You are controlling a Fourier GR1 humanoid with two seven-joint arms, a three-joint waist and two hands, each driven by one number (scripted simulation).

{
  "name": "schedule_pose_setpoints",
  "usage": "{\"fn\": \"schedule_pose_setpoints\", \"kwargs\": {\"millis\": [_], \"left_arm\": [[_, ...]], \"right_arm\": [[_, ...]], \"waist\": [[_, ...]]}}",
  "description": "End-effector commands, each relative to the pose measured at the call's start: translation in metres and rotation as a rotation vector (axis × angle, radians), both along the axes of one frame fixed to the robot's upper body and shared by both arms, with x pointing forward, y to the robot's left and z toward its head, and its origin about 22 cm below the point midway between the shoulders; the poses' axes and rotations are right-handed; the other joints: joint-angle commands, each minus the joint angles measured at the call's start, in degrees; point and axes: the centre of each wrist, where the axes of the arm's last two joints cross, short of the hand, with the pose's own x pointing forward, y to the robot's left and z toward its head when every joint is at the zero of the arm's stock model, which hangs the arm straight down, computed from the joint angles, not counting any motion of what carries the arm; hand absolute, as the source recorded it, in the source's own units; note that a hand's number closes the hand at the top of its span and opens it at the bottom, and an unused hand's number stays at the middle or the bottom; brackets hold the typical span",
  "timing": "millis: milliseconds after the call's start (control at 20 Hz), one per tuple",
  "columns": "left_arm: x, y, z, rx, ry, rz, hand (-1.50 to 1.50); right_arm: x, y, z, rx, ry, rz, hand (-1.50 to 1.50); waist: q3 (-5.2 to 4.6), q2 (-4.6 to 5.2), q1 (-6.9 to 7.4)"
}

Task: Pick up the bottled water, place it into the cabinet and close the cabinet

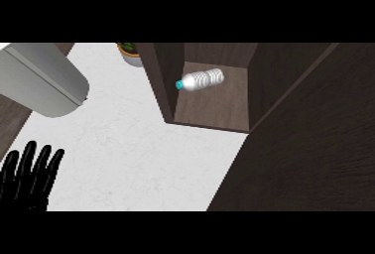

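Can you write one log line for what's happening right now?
clear ribbed plastic water bottle: lying inside dark wooden cabinet | cabinet door: open | black left hand: open, resting | right hand: unseen

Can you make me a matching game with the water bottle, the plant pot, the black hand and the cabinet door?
Things:
1. bottled water
2. plant pot
3. left hand
4. cabinet door

Places or states:
A. at the lower left edge, fingers straight up
B. lying on its side inside the cabinet
C. swung open on the right
D. at the back of the counter, left of the cabinet

Pairs: 1-B, 2-D, 3-A, 4-C
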Motion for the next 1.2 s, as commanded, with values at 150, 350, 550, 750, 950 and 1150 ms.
{"fn": "schedule_pose_setpoints", "kwargs": {"millis": [150,350,550,750,950,1150], "left_arm": [[0.006,0.001,0.008,0.0,-0.042,-0.054,-1.5],[0.003,0.009,0.003,0.011,-0.009,-0.036,-1.5],[-0.002,0.008,0.0,0.012,0.0,-0.017,-1.5],[-0.001,0.012,0.003,0.008,-0.019,-0.002,-1.5],[-0.003,0.015,0.001,0.006,0.0,-0.018,-1.5],[0.001,0.014,0.003,0.002,-0.009,-0.031,-1.5]], "right_arm": [[0.009,0.046,-0.035,0.081,0.381,0.153,1.5],[0.027,0.041,-0.036,0.132,0.439,0.078,1.5],[0.034,0.014,-0.031,0.27,0.424,-0.121,1.5],[0.04,-0.001,-0.033,0.322,0.421,-0.278,1.5],[0.055,-0.007,-0.04,0.362,0.441,-0.373,1.5],[0.087,-0.006,-0.038,0.377,0.451,-0.461,1.5]], "waist": [[-0.09,1.72,3.08],[0.08,0.95,2.36],[0.26,0.55,0.09],[0.23,0.39,-1.1],[0.27,0.88,-0.12],[0.32,0.83,0.64]]}}
